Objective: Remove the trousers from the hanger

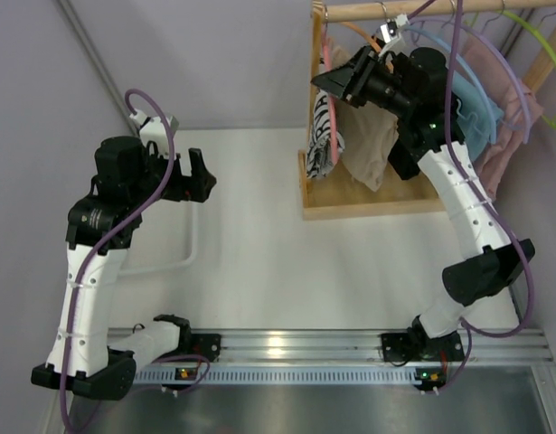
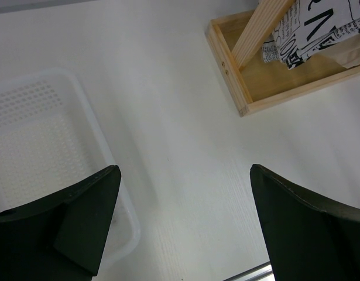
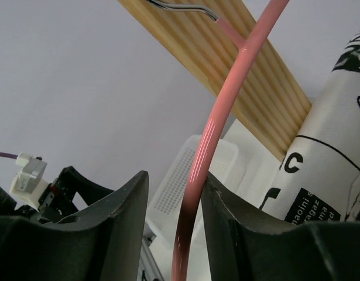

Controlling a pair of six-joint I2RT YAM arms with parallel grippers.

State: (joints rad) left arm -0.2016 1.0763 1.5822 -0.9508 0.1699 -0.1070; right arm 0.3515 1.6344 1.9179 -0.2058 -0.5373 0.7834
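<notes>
The black-and-white print trousers hang from a pink hanger on the wooden rail at the rack's left end. In the right wrist view the hanger's pink arm runs down between my right gripper's fingers, against the right-hand one, with a gap to the other. The trousers hang just to the right. My right gripper is open around the hanger. My left gripper is open and empty above the table, far from the rack; the trousers' hem shows in its view.
A wooden rack base stands at the back right. A beige garment and blue and pink clothes hang on other hangers behind my right arm. A white perforated basket lies on the left.
</notes>
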